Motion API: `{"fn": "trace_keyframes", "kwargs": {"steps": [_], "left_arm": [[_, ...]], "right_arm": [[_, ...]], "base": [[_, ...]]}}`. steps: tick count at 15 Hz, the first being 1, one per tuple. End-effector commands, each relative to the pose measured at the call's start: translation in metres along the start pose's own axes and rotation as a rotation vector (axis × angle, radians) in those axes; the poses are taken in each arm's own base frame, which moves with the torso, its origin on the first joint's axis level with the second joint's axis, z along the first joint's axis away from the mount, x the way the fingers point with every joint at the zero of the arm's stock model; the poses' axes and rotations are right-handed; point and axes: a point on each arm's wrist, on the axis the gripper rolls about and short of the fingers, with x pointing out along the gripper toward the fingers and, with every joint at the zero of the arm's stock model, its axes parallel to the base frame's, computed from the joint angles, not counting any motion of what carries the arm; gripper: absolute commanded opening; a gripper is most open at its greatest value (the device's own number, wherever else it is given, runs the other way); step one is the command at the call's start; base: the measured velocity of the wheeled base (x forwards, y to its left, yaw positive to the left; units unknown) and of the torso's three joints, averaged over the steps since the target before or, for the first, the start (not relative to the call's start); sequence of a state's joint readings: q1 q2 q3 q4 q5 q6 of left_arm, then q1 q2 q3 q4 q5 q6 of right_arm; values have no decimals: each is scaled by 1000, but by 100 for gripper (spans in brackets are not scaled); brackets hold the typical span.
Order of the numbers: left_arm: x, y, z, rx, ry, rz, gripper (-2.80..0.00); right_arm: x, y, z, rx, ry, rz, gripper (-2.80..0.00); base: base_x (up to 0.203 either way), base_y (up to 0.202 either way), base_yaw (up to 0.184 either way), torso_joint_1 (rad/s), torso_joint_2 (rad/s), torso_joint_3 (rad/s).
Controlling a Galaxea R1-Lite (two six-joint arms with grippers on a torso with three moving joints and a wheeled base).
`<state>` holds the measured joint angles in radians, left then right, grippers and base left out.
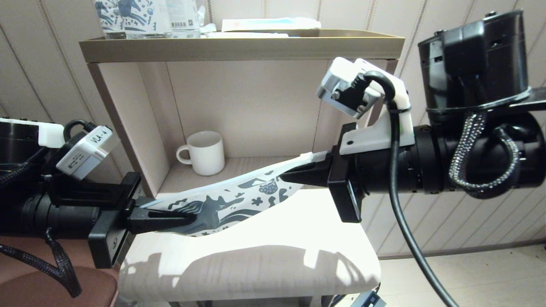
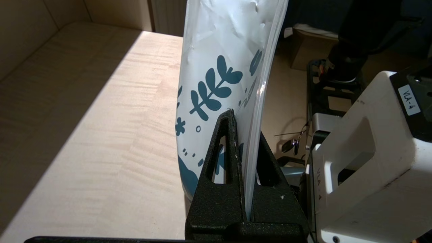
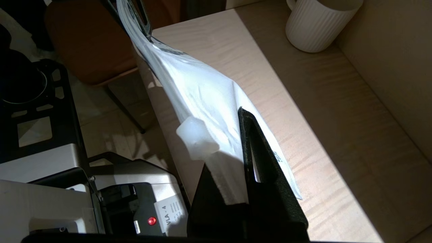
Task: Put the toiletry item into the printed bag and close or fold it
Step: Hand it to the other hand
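Observation:
The printed bag point(image 1: 230, 200), a white pouch with a dark blue horse, cup and flowers, hangs stretched above the table between my two grippers. My left gripper point(image 1: 187, 219) is shut on its left end, and in the left wrist view the bag point(image 2: 222, 67) stands pinched between the black fingers point(image 2: 222, 158). My right gripper point(image 1: 290, 175) is shut on the bag's right end beside the white slider tab point(image 3: 197, 136). The bag point(image 3: 199, 94) sags between them. The toiletry item is not in view on its own.
A ribbed white mug point(image 1: 204, 152) stands in the shelf's lower bay behind the bag. The shelf top point(image 1: 239, 42) carries horse-printed packs point(image 1: 140, 15). The pale table point(image 1: 256, 256) lies under the bag, with a brown chair seat point(image 1: 55, 285) at its left.

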<state>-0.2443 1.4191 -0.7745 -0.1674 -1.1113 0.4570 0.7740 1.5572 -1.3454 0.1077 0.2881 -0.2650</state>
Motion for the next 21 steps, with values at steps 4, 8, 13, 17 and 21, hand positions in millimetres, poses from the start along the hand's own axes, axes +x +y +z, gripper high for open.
{"fn": "trace_keyframes", "kwargs": {"steps": [4, 8, 13, 17, 21], "left_arm": [[2, -3, 5, 22, -10, -22, -280], [5, -4, 5, 23, -10, -33, -280], [5, -4, 5, 24, -11, -34, -280], [5, -4, 5, 25, -10, -36, -280], [4, -5, 5, 32, -11, -34, -280]], "right_arm": [[3, 3, -11, 4, 37, 16, -280], [3, 3, -10, 6, 33, 13, -280], [4, 3, -11, 0, 37, 13, -280], [2, 5, -12, -4, 39, 15, 0], [-15, 8, -16, -3, 37, 2, 0]], "base": [[0, 0, 0, 0, 0, 0], [0, 0, 0, 0, 0, 0], [0, 0, 0, 0, 0, 0], [0, 0, 0, 0, 0, 0], [0, 0, 0, 0, 0, 0]]}}
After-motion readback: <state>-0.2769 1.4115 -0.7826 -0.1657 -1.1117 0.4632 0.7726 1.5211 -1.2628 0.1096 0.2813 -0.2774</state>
